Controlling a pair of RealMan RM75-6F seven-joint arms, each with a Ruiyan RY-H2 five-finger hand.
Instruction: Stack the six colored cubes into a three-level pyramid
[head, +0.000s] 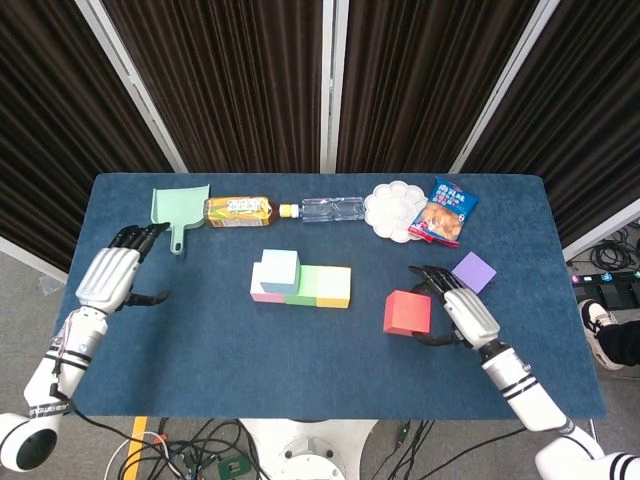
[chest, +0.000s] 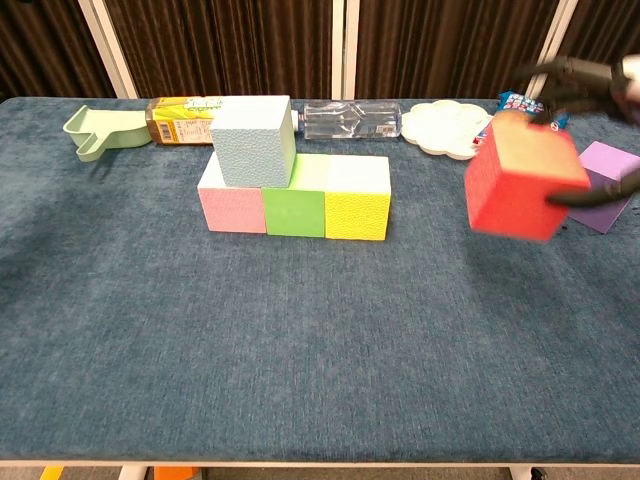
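The right hand (head: 462, 315) holds the red cube (head: 407, 312) off the table, fingers wrapped over its top and far side with the thumb under the near edge; in the chest view the cube is blurred and plainly lifted clear of the table (chest: 300, 350). From the hand, the place to aim for lies toward 9 o'clock in the head view: the open spot on the second level, over the seam between the green cube (chest: 294, 208) and the yellow cube (chest: 357, 207). The pale blue cube (chest: 254, 140) already sits on that level, straddling the pink cube (chest: 232, 205) and the green one, so the red cube must land just beside it at its 3 o'clock, faces square to the row. The right hand is far nearer to that slot than the left hand (head: 108, 276), which hovers with fingers spread and holding nothing out at the table's 9 o'clock edge. The purple cube (head: 473, 271) rests on the table at about 1 o'clock from the right hand, near it, waiting for the top level

Containers: the green scoop (head: 178, 207) and the white paint tray (head: 392, 209) along the far edge both look empty
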